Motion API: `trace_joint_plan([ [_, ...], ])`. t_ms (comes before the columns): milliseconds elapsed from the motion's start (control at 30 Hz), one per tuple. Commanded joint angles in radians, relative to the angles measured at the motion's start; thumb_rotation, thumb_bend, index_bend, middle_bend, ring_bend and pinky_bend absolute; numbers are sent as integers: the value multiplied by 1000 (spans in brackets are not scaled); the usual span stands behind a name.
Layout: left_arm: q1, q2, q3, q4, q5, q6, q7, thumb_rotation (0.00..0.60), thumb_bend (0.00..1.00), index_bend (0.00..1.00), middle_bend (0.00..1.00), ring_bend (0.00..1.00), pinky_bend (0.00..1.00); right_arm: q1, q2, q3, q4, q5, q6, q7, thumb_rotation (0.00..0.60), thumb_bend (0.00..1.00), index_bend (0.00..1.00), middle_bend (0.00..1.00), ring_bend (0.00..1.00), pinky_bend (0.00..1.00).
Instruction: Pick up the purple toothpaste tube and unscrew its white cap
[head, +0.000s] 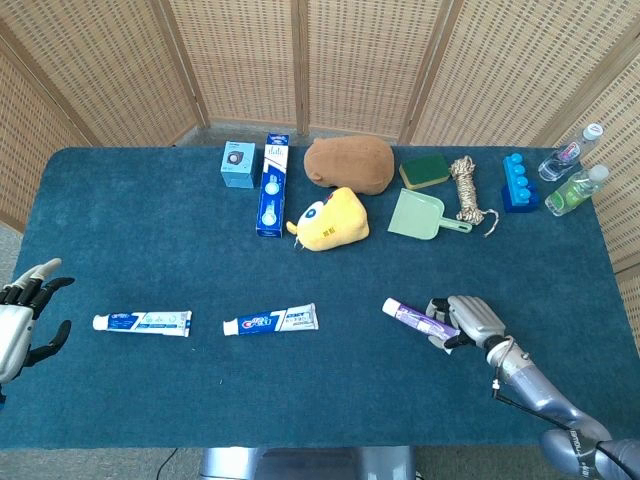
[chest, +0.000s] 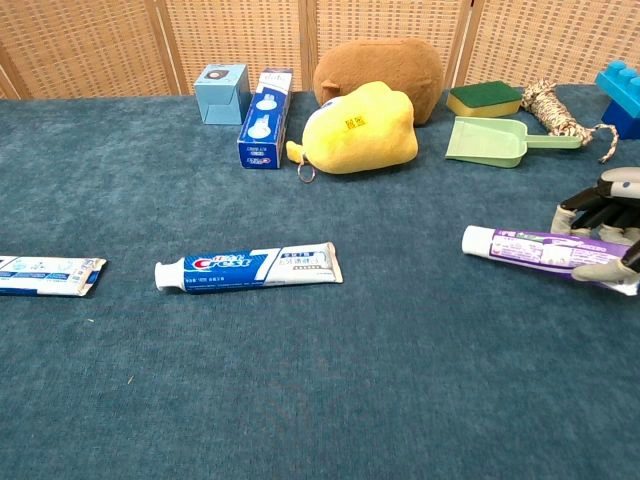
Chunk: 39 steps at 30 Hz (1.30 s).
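Note:
The purple toothpaste tube (head: 415, 316) lies slanted at the right front of the blue table, its white cap (head: 389, 306) pointing left. My right hand (head: 470, 318) grips its tail end, fingers curled over it and thumb beneath. The chest view shows the same tube (chest: 530, 247) and cap (chest: 472, 239) low over the cloth, with the right hand (chest: 603, 228) at the frame's right edge. My left hand (head: 25, 322) hovers open at the table's left edge, holding nothing; the chest view does not show it.
Two blue-and-white toothpaste tubes (head: 270, 320) (head: 142, 322) lie along the front. Behind are a yellow plush (head: 330, 220), brown plush (head: 348, 163), long blue box (head: 272, 185), small blue box (head: 238, 165), green dustpan (head: 420, 214), sponge (head: 425, 170), rope (head: 465, 188), blue block (head: 518, 182) and bottles (head: 572, 175).

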Motion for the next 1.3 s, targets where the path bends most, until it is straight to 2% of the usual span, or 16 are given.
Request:
trace_joint_plan([
  [33, -11, 1, -2, -6, 0, -15, 2, 600, 386, 215, 114, 143, 250, 11, 53, -17, -29, -64, -26, 133, 600, 521, 960, 777, 795, 777],
  [433, -91, -13, -18, -38, 15, -106, 33, 600, 386, 232, 125, 160, 266, 22, 125, -64, -52, -230, 54, 527, 600, 524, 960, 785, 811, 791],
  [667, -139, -39, -21, -46, 28, -159, 47, 600, 387, 234, 128, 165, 267, 43, 155, -95, -60, -303, 113, 709, 600, 525, 960, 784, 811, 791],
  [867, -190, -56, -25, -42, 57, -206, 58, 600, 386, 227, 123, 163, 266, 71, 166, -119, -73, -338, 133, 782, 600, 529, 960, 785, 811, 791],
  [1167, -274, -92, -41, -70, 49, -298, 50, 600, 384, 197, 113, 161, 277, 92, 169, -138, -121, -341, 156, 802, 600, 533, 960, 784, 811, 792],
  [1300, -317, -100, -55, -103, 20, -353, 46, 600, 372, 205, 100, 144, 219, 103, 167, -140, -142, -333, 154, 801, 600, 539, 960, 785, 811, 792],
])
